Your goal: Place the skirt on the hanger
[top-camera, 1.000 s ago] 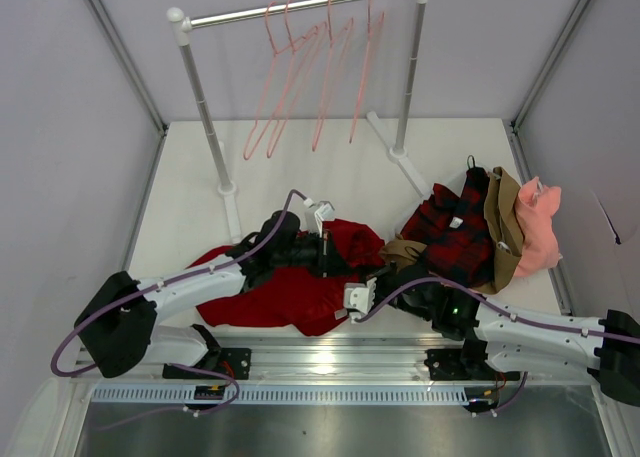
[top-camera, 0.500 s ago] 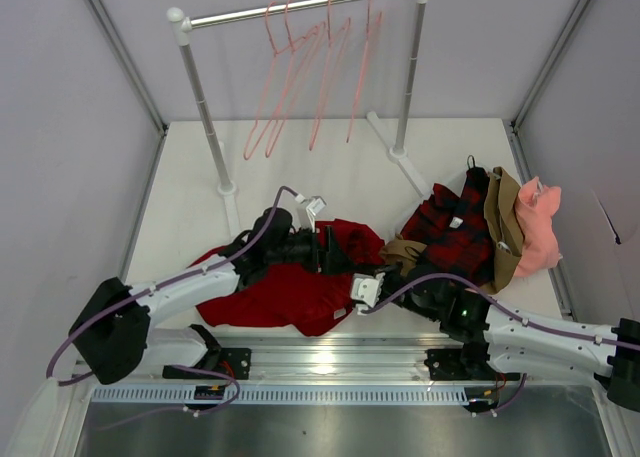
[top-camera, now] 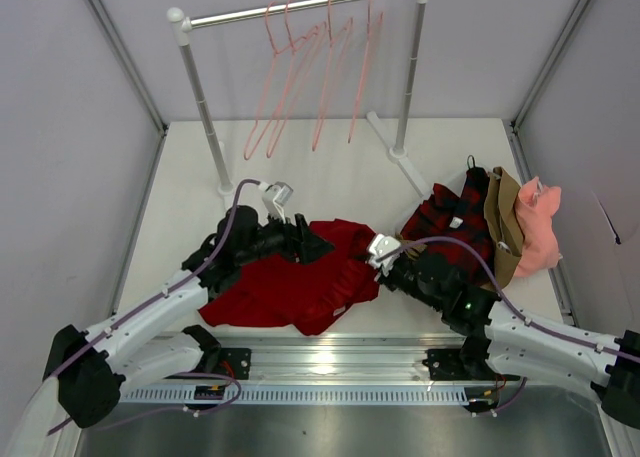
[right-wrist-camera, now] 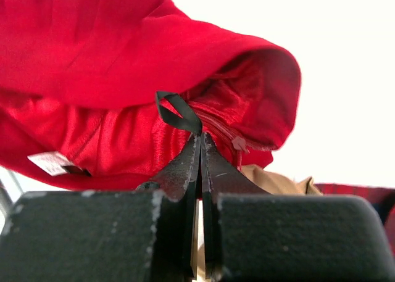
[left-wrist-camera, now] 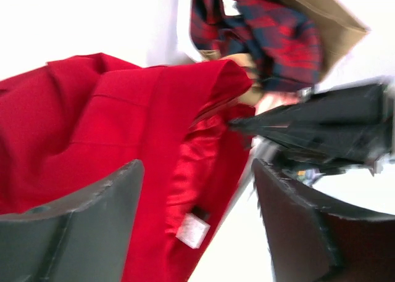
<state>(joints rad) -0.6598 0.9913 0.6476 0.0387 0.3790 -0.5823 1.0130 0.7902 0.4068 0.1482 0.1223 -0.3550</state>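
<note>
The deep-red skirt [top-camera: 285, 287] lies crumpled on the white table in front of both arms. My right gripper [top-camera: 374, 267] is at its right edge. In the right wrist view that gripper [right-wrist-camera: 200, 139] is shut on the skirt's black ribbon loop [right-wrist-camera: 176, 112], and the red lining [right-wrist-camera: 123, 140] hangs open behind. My left gripper [top-camera: 310, 245] hovers over the skirt's far edge. It stands open [left-wrist-camera: 197, 214] with red cloth [left-wrist-camera: 123, 121] and a white label [left-wrist-camera: 193, 231] showing below. Several salmon-pink wire hangers [top-camera: 283, 82] hang on the rail at the back.
The rack's posts [top-camera: 205, 117] [top-camera: 408, 77] and feet stand on the far half of the table. A red-and-black plaid garment [top-camera: 450, 227], a tan one [top-camera: 505, 217] and a salmon-pink one [top-camera: 540, 227] are piled at the right. Grey walls close in on three sides.
My left gripper has opened, let go of the skirt and drawn back to the left. My right gripper has stayed almost in place, still at the skirt's right edge.
</note>
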